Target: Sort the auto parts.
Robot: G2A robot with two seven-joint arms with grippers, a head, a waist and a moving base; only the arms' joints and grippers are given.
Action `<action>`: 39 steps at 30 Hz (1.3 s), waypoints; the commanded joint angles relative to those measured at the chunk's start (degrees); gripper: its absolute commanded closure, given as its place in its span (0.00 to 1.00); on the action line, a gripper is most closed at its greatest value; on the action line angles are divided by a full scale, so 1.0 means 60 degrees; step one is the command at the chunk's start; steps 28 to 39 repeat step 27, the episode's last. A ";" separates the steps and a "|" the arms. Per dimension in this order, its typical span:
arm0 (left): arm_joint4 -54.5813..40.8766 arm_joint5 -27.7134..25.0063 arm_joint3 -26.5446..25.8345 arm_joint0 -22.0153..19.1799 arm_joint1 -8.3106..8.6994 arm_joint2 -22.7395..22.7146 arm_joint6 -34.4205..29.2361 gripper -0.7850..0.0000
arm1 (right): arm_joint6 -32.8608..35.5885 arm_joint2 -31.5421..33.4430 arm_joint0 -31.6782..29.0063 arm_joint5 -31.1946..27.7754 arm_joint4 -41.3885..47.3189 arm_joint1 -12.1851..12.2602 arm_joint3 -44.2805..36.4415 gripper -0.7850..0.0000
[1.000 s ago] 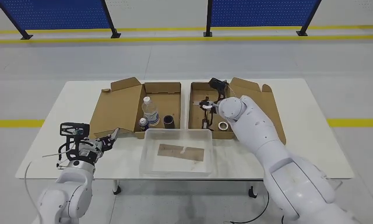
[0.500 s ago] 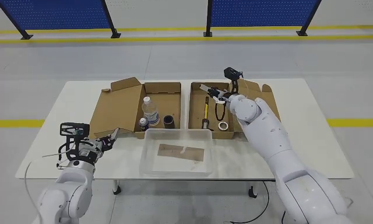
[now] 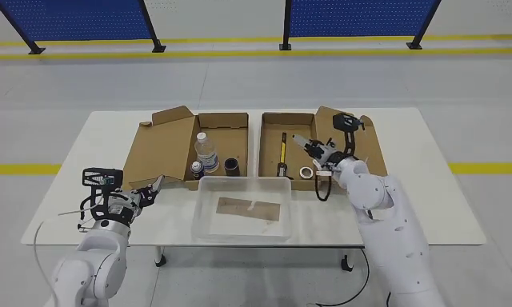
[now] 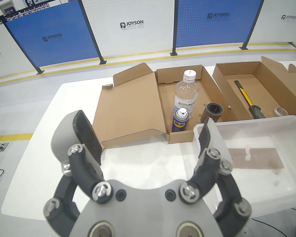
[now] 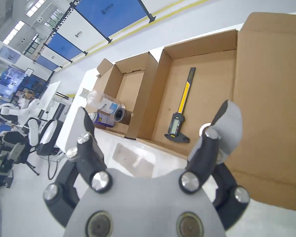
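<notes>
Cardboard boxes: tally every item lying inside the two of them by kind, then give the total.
Clear plastic bottle with white cap: 1
Blue spray can with white nozzle: 1
Dark hollow cylinder: 1
Yellow and black digital caliper: 1
Small silver ring: 1
Total: 5

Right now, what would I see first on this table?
Two open cardboard boxes sit side by side at the table's middle: the left box holds a clear bottle and a spray can, the right box a yellow caliper. A clear bin stands in front of them, and the right gripper hovers over the right box, jaws open.
</notes>
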 commanded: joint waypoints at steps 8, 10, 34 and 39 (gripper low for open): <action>0.0000 0.0000 0.0000 0.0000 0.0000 0.0000 0.0000 0.00 | 0.0547 0.1148 -0.2096 -0.0584 -0.0406 0.0310 -0.2295 0.00; 0.0000 0.0000 0.0000 0.0000 0.0000 0.0000 0.0000 0.00 | 0.0599 0.1290 -0.2360 -0.0682 -0.0592 0.0358 -0.2484 0.00; 0.0000 0.0000 0.0000 0.0000 0.0000 0.0000 0.0000 0.00 | 0.0537 0.1374 -0.2502 -0.0844 -0.1065 0.0433 -0.2324 0.00; 0.0000 0.0000 0.0000 0.0000 0.0000 0.0000 0.0000 0.00 | 0.0537 0.1374 -0.2502 -0.0844 -0.1065 0.0433 -0.2324 0.00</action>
